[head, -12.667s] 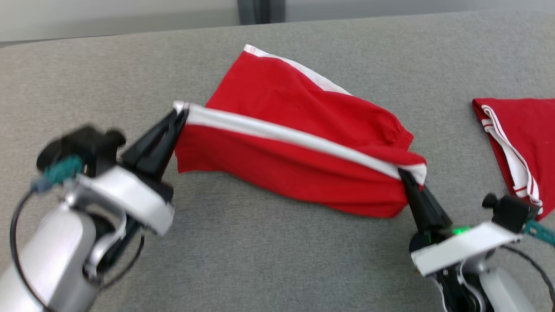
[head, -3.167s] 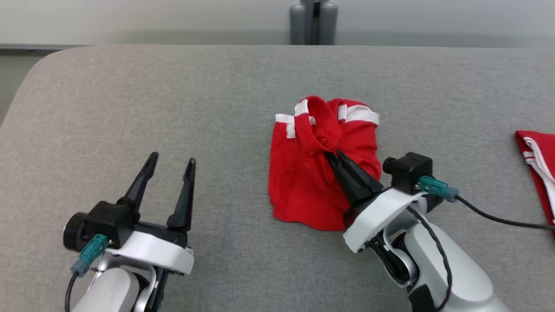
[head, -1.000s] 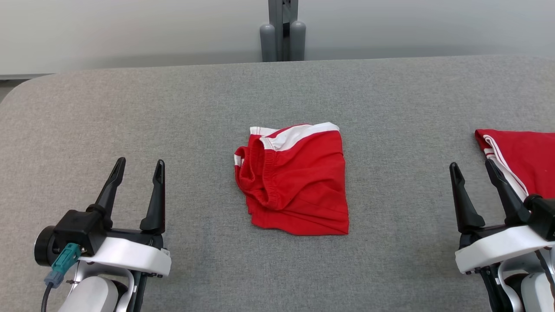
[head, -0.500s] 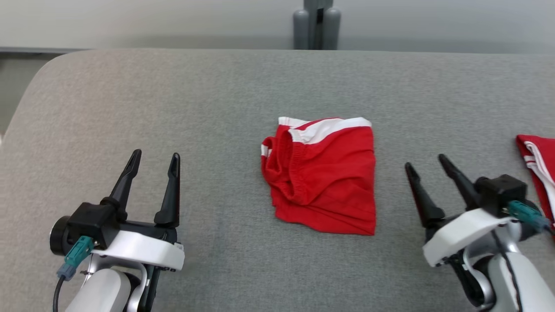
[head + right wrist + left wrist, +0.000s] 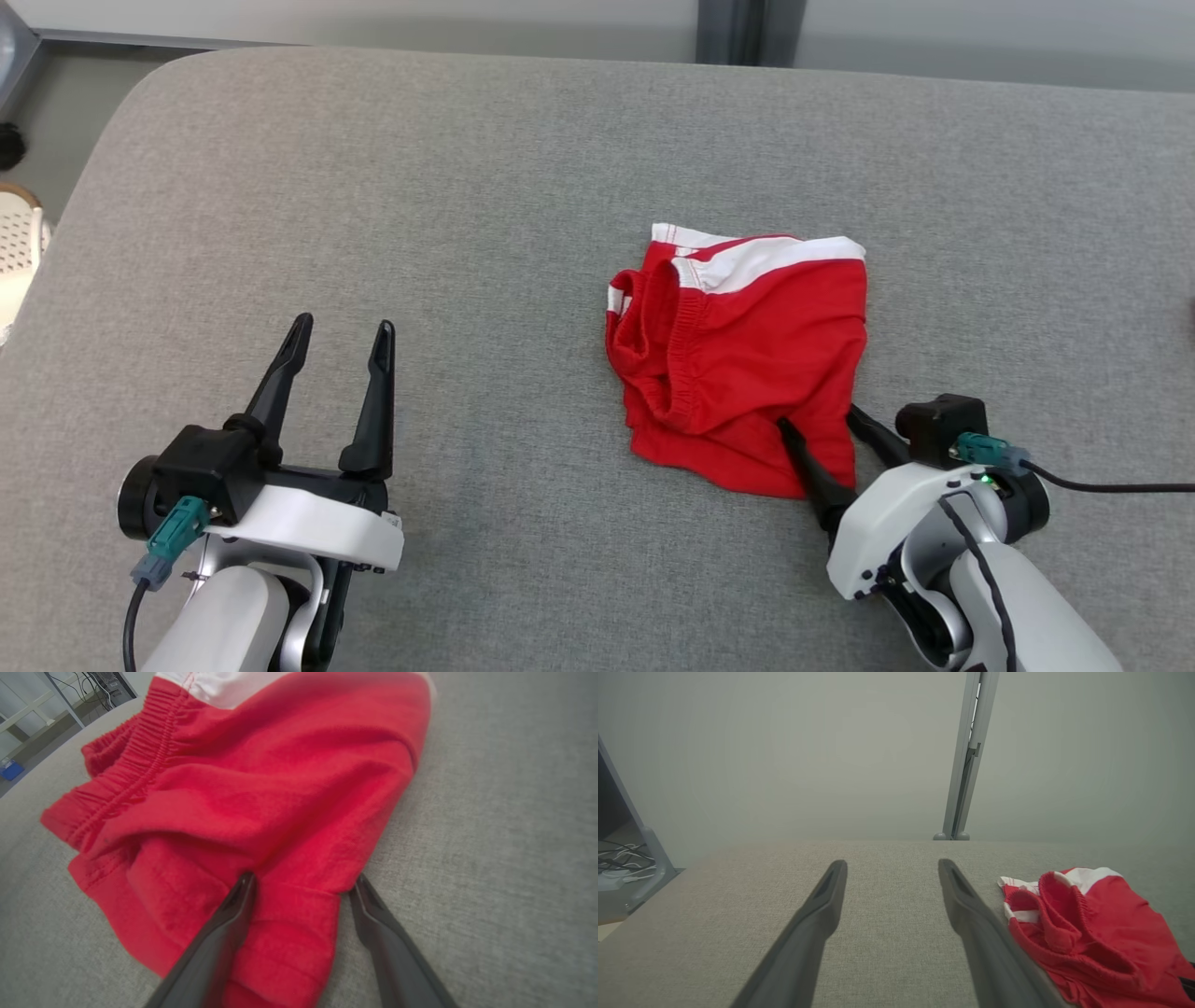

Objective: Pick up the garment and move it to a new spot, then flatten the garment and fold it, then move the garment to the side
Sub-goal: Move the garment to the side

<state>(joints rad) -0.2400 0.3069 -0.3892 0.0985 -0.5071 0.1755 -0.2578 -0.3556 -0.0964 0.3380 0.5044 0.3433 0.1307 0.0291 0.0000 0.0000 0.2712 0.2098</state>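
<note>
The garment [image 5: 747,355], red shorts with white stripes, lies folded into a rough square on the grey padded table [image 5: 467,187]. My right gripper [image 5: 818,420] is open at the garment's near right corner. In the right wrist view the two fingers of the right gripper [image 5: 302,879] straddle a thick folded edge of the garment [image 5: 261,779], one finger lying on the cloth and the other at its side. My left gripper [image 5: 344,325] hovers open and empty over bare table well to the left. In the left wrist view the garment [image 5: 1092,938] lies to the right of the left gripper [image 5: 892,863].
The table's rounded left corner [image 5: 121,103] drops off to the floor, where a pale basket-like thing [image 5: 19,252] stands. A grey post [image 5: 733,28] rises behind the far edge. A black cable [image 5: 1102,485] trails right from my right wrist.
My right gripper has come in from the right to the garment's near right corner, its fingers now astride the cloth. The camera has swung left. The left gripper has opened and moved away.
</note>
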